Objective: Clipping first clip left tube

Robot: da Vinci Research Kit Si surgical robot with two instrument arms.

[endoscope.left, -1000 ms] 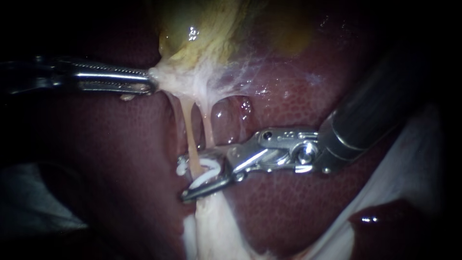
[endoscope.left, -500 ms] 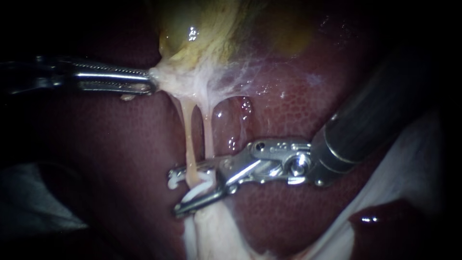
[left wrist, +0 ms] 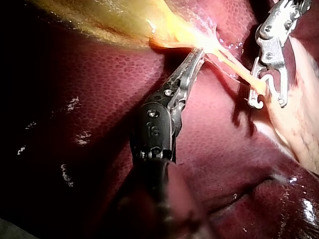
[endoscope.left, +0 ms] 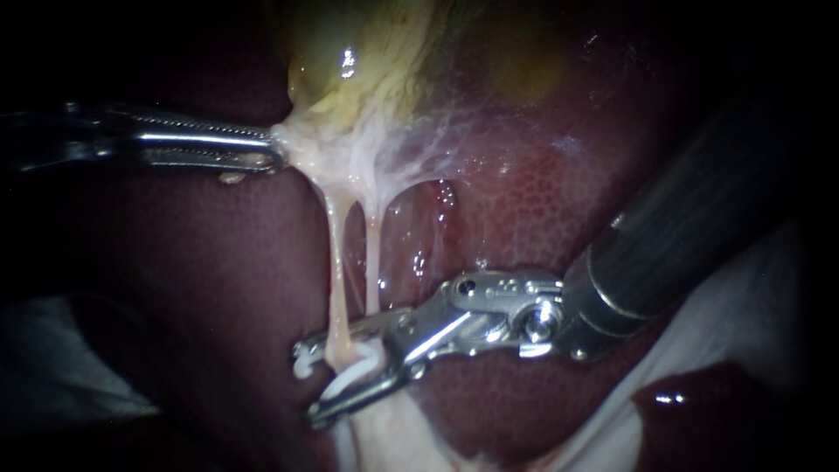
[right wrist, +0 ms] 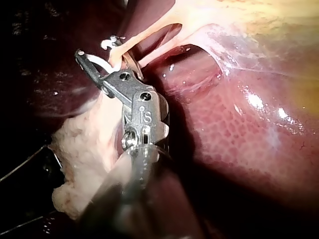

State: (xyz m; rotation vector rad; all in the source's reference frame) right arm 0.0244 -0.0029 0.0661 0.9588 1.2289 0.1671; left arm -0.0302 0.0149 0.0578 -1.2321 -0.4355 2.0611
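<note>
Right instrument (endoscope.left: 308, 387): jaws apart, open white clip (endoscope.left: 354, 376) seated in both, straddling left tube (endoscope.left: 336, 262) near its 6 o'clock end. Tube looks thin, soft, slick and taut; likely tears if dragged sideways, so take it square across. Right tube (endoscope.left: 373, 253) just beside at 3 o'clock; whether clear of clip, cannot tell. Left instrument (endoscope.left: 275, 149), 10 o'clock: jaws clamped on gallbladder (endoscope.left: 350, 70) neck. Liver (endoscope.left: 542, 201) behind.
</note>
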